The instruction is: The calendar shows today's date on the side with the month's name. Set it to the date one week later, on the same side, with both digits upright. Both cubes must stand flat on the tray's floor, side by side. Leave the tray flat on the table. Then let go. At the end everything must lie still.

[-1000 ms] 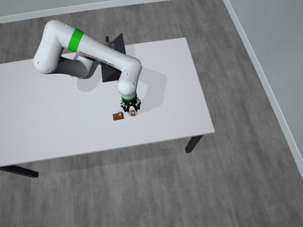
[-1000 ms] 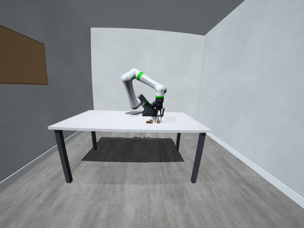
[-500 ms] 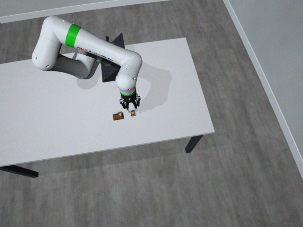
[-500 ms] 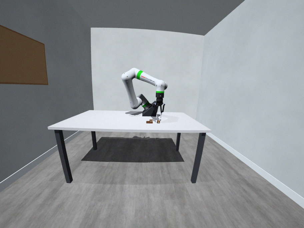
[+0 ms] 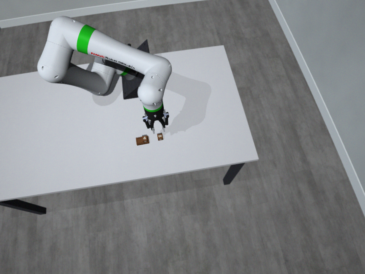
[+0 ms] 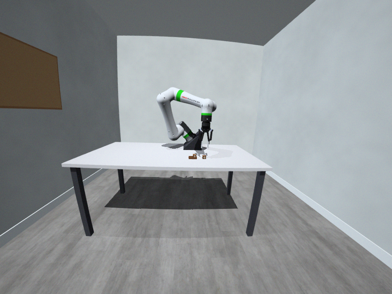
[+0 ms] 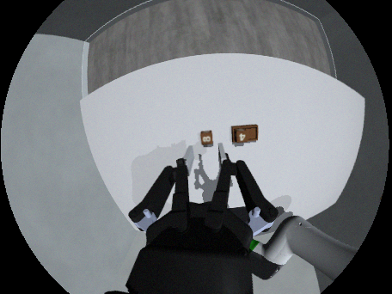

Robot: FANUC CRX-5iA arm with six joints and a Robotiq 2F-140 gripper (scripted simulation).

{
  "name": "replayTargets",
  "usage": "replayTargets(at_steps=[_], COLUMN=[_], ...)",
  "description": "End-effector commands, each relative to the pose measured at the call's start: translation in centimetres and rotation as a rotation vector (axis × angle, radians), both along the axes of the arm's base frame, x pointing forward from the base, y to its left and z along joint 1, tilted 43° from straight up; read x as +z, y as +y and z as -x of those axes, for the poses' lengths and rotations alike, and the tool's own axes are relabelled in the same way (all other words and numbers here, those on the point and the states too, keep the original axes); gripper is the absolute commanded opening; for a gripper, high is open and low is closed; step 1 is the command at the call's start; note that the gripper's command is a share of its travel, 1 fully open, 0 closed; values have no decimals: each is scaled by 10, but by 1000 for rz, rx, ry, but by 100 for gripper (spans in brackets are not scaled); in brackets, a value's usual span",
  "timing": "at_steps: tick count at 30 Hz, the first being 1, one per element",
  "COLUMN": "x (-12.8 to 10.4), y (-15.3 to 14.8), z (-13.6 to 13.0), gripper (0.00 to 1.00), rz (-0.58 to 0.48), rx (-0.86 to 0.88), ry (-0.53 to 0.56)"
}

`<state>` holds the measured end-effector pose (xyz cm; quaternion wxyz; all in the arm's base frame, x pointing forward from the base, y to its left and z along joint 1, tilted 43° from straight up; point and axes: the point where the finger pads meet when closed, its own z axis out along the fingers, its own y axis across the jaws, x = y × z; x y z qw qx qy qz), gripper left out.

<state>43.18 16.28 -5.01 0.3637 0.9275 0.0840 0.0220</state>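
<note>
Top view, tray (image 5: 140, 142) long axis left-right, cube (image 5: 160, 136) beside, pincer (image 5: 157, 128) open.

The arm (image 5: 117, 60) was glossy white with rounded joint housings, green bands at its joints and red-and-black FANUC lettering along the forearm. Small dark screw dots marked the joint caps. Its gripper (image 5: 155, 127) was black with pale fingertips, and the base (image 6: 192, 145) was dark grey.
</note>
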Motion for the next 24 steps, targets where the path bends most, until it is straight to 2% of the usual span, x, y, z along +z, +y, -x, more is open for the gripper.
replayTargets(at_steps=[1, 24], x=[0, 0], y=[0, 0], z=[0, 0], gripper=[100, 100], rz=[0, -4], rx=[0, -26], ry=[0, -24])
